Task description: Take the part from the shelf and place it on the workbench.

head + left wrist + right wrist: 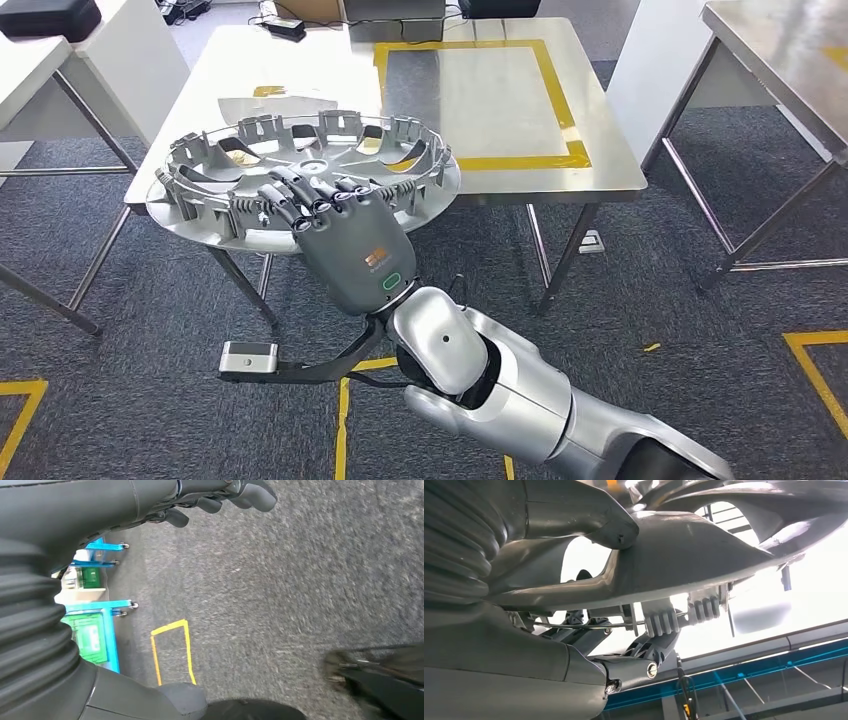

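Right hand [335,225] gripping round silver plastic wheel cover [250,170], over corner of steel workbench with yellow tape rectangle [600,150], left hand [220,497] empty, fingers open.

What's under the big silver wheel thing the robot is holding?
Under the wheel cover, the workbench edge on its far side and grey carpet nearer. The right hand grips its rim; the tabletop beneath is hidden.
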